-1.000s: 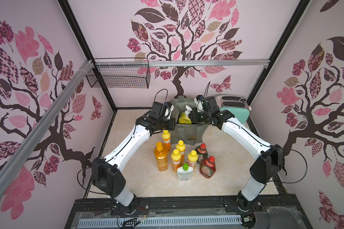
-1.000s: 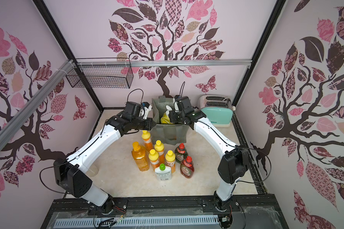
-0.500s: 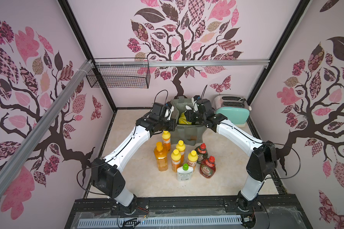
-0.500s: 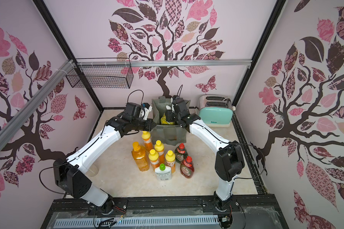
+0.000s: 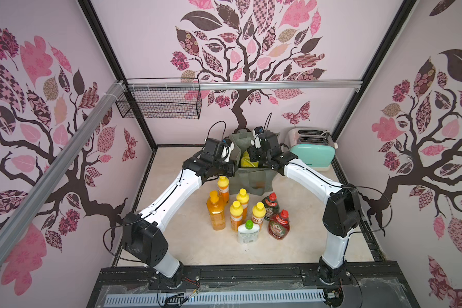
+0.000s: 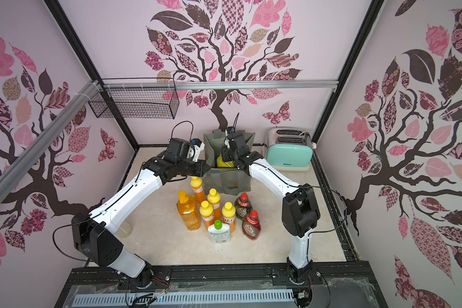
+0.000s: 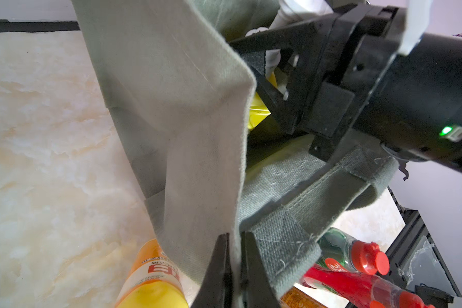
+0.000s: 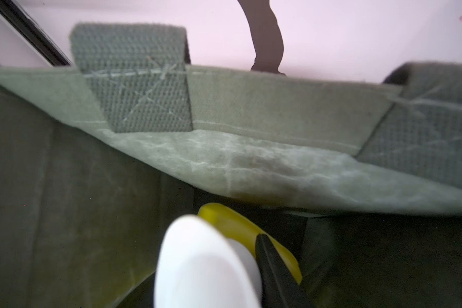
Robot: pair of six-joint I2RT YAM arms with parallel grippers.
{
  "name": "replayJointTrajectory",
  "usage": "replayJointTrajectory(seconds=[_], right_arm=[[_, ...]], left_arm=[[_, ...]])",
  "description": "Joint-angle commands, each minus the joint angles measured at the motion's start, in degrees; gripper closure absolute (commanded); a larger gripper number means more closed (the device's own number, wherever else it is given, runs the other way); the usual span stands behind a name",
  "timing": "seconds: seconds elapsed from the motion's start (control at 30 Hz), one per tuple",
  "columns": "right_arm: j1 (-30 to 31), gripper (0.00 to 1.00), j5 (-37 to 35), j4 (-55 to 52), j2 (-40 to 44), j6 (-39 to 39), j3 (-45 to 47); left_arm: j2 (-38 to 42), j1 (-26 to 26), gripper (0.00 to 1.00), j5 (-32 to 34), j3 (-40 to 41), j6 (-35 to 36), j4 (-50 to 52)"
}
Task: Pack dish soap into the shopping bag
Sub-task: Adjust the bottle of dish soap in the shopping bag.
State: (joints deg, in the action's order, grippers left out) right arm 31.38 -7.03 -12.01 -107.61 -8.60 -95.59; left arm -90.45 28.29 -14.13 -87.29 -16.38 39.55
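Spread shopping bag (image 7: pixel 192 120) rim, clenched in left tool (image 7: pixel 234 266); seat yellow bottle (image 8: pixel 235 218) upright inside; right tool (image 8: pixel 206 258) grips it.

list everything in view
bag: 1, grey-green, back middle
big pump bottle: 1, yellow, inside bag
small bottles: 4, orange, yellow caps, before bag
pump bottle: 1, orange, cluster's left
red-capped bottles: 2, green and red, cluster's right
white bottle: 1, green cap, cluster's front
toaster: 1, mint, back right
wire basket: 1, black, back wall
table: 1, beige, underneath
left gripper: 1, black, shut on bag rim
right gripper: 1, black, inside bag at yellow bottle's pump
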Motion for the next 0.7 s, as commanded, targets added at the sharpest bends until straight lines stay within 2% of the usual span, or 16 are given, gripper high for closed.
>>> replayJointTrajectory(seconds=[0.0, 0.17, 0.3, 0.5, 0.67], right_arm=[[0.31, 0.84, -0.93, -3.22, 3.06, 4.24, -1.17], [-0.50, 0.90, 0.92, -4.01, 6.06, 8.52, -4.83], [-2.86, 0.90, 6.84, -4.62, 6.55, 10.16, -9.36], [-4.60, 0.93, 9.67, -7.67, 3.64, 15.35, -18.33], [-5.93, 0.95, 10.70, -8.27, 0.58, 16.17, -24.18]], left_arm=[[1.25, 0.56, 1.00, -0.50, -0.28, 0.47, 0.86], [1.36, 0.57, 1.00, 0.18, -0.99, 1.14, 2.54], [1.16, 0.57, 1.00, 0.26, -1.87, 3.32, 5.95], [0.86, 0.55, 1.00, -0.66, -3.03, 6.26, 9.21], [-0.72, 0.58, 1.00, 0.14, -6.49, 7.59, 11.86]])
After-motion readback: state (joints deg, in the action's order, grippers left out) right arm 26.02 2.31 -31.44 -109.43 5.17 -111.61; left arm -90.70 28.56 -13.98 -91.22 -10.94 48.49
